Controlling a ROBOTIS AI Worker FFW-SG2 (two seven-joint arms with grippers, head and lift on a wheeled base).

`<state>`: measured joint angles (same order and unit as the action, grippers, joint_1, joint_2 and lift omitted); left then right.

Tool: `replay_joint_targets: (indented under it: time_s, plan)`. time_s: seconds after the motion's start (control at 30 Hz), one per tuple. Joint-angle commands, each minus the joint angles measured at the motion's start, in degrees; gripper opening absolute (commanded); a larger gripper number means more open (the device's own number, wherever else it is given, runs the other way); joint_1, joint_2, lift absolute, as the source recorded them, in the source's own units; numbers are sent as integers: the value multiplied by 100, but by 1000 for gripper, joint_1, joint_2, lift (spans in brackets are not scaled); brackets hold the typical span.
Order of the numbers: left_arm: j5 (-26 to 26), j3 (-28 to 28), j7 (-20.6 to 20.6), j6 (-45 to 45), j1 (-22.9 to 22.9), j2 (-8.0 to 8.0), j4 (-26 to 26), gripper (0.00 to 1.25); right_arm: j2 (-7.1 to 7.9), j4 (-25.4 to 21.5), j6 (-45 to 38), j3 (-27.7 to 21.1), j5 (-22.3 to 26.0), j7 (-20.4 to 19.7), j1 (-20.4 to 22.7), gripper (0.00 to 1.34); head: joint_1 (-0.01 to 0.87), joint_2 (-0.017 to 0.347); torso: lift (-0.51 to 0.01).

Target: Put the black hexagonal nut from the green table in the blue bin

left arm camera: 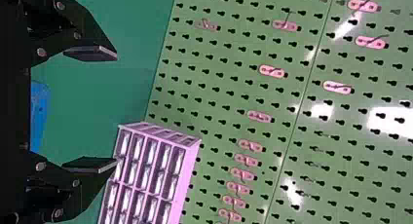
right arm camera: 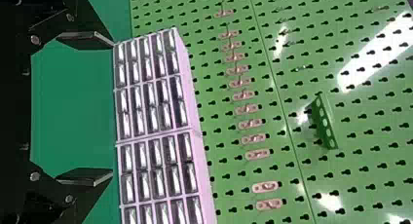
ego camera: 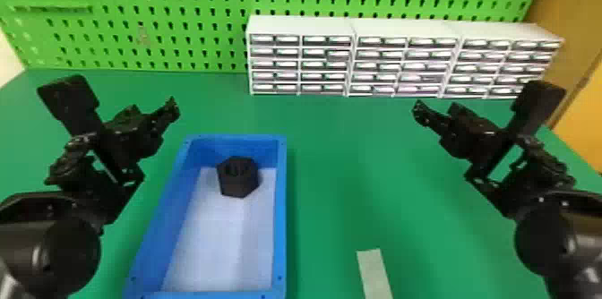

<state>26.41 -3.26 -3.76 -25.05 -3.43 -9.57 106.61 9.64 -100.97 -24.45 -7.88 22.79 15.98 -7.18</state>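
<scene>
The left gripper (ego camera: pixel 123 119), its fingers spread in release, lies left of the blue bin (ego camera: pixel 281 213). The black hexagonal nut (ego camera: pixel 238 179) rests inside—toward the bin's far end. A pale strip (ego camera: pixel 375 273) marks the near table (ego camera: pixel 340 186). At right: the right gripper (ego camera: pixel 477 119)—likewise released, fingers apart.

No readable text, label, brand, number or sign is appearing in the head view or wrist views.
</scene>
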Motion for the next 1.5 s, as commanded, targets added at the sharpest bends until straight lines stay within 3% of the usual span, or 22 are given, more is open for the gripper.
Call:
replay_joint_targets:
  time_s: [0.0,0.3,0.63,0.83,1.13,1.47]
  plan:
    - [-48,-43,33,0,-26,-1,0,772,-24,51,2,-3,85,37,32,993,691,9,-97]
    - [-75,-114,33,0,9,17,0,772,-112,95,-7,-196,147,107,50,993,691,9,-97]
    - [-48,-157,33,0,18,17,9,772,-516,42,151,-732,-117,107,296,991,691,9,-97]
    - [-22,-193,33,0,18,34,9,772,-534,60,257,-882,-55,107,384,993,691,9,-97]
    - [-22,-245,33,0,44,61,9,772,-402,95,265,-952,-90,116,463,993,691,9,-97]
    - [-48,-298,33,0,62,140,9,769,20,156,-104,-1049,226,423,507,993,691,9,-97]
